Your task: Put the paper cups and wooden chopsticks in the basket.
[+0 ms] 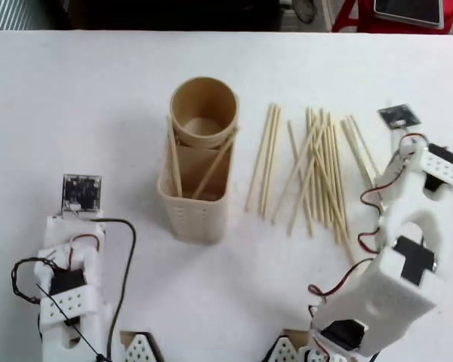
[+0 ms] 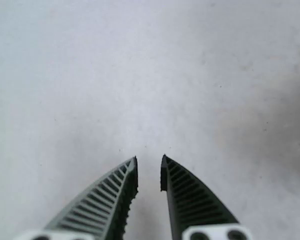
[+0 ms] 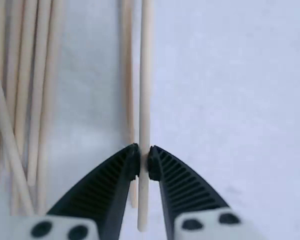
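- At the pile's (image 1: 317,173) right edge, right jaws pinch one chopstick (image 3: 145,90); left jaws sit slightly apart, empty.
- Next, it likely needs lifting and carrying left into the basket (image 1: 192,215).

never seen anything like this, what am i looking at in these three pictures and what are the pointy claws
These are two small robot arms at a white table. The wide picture comes from a fixed camera looking down: the left arm and right arm sit at its bottom edge. A basket holds a paper cup and a few chopsticks; loose chopsticks lie beside it. The other two pictures come from a camera on each wrist. The claws are each arm's end effector. The left end effector hangs slightly open over bare table, holding nothing. The right end effector is shut on one chopstick.
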You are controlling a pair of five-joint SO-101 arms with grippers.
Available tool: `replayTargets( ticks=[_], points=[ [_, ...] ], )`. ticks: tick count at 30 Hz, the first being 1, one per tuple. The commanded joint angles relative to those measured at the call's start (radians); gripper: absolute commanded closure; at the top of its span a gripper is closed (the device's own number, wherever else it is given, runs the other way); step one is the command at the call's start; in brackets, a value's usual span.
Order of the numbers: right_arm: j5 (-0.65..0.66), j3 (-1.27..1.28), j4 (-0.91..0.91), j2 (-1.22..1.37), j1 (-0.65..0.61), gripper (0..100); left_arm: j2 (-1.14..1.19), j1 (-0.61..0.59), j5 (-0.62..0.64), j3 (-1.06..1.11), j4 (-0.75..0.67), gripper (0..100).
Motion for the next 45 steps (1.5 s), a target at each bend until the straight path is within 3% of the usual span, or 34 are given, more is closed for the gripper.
replayTargets(
  ticks=[1,6,15,20,26,45],
  points=[
    [-0.006,-0.014,0.039,-0.128,0.016,98.1,-0.016,-0.008,-0.012,-0.002,0.002,90],
    [-0.006,0.06,0.047,-0.22,0.007,98.1,-0.016,-0.008,-0.012,-0.002,0.002,90],
    [-0.006,0.242,-0.111,-0.246,-0.027,97.6,-0.016,-0.008,-0.012,-0.002,0.002,90],
    [-0.006,0.227,-0.12,-0.194,-0.035,97.5,-0.016,-0.008,-0.012,-0.002,0.002,90],
    [-0.008,0.144,-0.113,-0.058,-0.059,89.2,-0.016,-0.008,-0.012,-0.002,0.002,90],
    [0.003,0.167,-0.065,-0.016,-0.114,88.9,-0.016,-0.008,-0.012,-0.002,0.002,90]
  ],
)
